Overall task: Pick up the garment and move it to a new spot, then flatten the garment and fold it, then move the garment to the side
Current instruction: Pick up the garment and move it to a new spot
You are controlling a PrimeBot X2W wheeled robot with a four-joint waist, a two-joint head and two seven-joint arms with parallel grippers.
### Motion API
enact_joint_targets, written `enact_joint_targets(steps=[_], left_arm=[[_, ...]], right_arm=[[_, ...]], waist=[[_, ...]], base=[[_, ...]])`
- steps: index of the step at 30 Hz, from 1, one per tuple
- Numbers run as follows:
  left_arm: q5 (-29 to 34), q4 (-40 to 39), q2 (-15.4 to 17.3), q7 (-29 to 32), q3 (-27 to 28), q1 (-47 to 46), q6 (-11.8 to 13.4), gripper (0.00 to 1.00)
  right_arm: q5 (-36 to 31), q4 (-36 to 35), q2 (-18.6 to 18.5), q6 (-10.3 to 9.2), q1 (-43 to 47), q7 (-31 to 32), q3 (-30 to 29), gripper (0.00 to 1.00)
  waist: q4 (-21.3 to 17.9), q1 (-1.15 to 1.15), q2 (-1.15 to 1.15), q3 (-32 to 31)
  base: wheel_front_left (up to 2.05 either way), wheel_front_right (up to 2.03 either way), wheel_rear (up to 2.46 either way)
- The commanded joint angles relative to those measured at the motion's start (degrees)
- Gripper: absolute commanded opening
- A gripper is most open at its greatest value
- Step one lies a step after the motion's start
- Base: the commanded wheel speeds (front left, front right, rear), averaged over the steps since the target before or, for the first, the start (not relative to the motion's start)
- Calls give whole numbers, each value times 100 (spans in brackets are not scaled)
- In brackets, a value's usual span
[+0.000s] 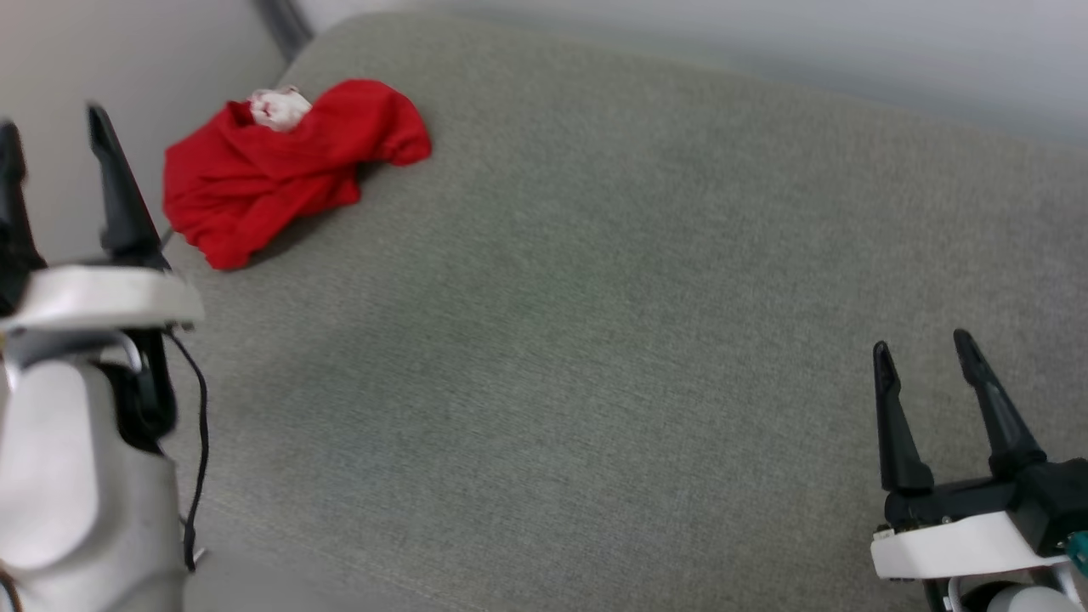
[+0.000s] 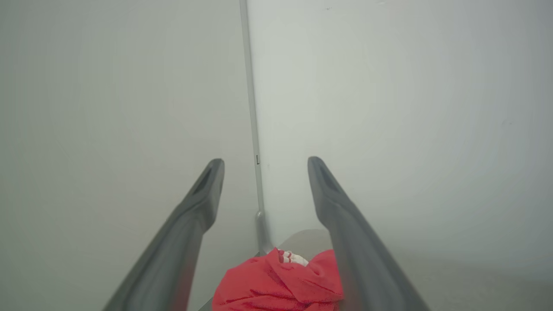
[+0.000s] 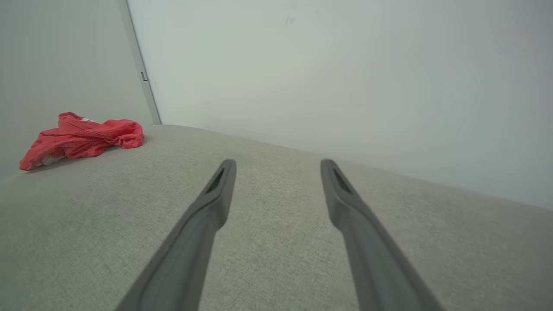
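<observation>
At nine o'clock in the head view, the left gripper (image 1: 51, 119) has two long, tapering black fingers (image 1: 123, 195) on a white plate (image 1: 102, 296). Below is a smooth pale-grey forearm (image 1: 51, 484) with a thin black cable (image 1: 204, 433) looping down its side. At four o'clock, the right gripper (image 1: 920, 340) matches, with a black base (image 1: 977, 497), a white mount (image 1: 952, 546) and a small teal part (image 1: 1079, 541). The wrist views show a dark slot (image 3: 216, 181) near each tip.

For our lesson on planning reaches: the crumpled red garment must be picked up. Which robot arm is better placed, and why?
Probably the left: the left gripper, open, sits close beside the garment, while the right gripper, also open, is far across the grey surface.
</observation>
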Motion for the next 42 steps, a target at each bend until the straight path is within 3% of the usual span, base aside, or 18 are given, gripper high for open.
enact_joint_targets(steps=[1, 6, 14, 20, 25, 34, 42], left_arm=[[13, 55, 113, -14, 46, -355, -40, 100], [-97, 348, 473, -14, 242, -1249, -141, 100], [-350, 1428, 1420, 336, 450, -2811, -365, 100], [-642, 2477, 1967, 1397, 224, -3508, -577, 100], [-1145, 3103, 2187, 2632, -296, -3759, -631, 100], [-2915, 3322, 2576, 4894, -1319, -3486, -635, 100], [-3894, 3348, 2717, 5851, -1786, -3173, -636, 100]], right_arm=[[-117, -104, 1, -4, -134, -12, -14, 100], [-313, -402, 2, -4, -304, -12, -98, 100], [-570, -1038, 1, -4, -563, -12, -188, 100], [-653, -1363, 1, -4, -637, -12, -184, 100], [-734, -1532, 1, -4, -668, -12, -155, 100], [-949, -1805, 1, -4, -692, -12, -191, 100], [-1078, -1972, 1, -4, -731, -12, -207, 100]], waist=[[-221, 0, 0, 475], [-353, 0, 0, 970], [-598, 0, 0, 1717], [-715, 0, 0, 2004], [-771, 0, 0, 2154], [-838, 0, 0, 2597], [-943, 0, 0, 2994]], base=[[0, 0, 0], [0, 0, 0], [0, 0, 0], [0, 0, 0], [0, 0, 0], [0, 0, 0], [0, 0, 0]])
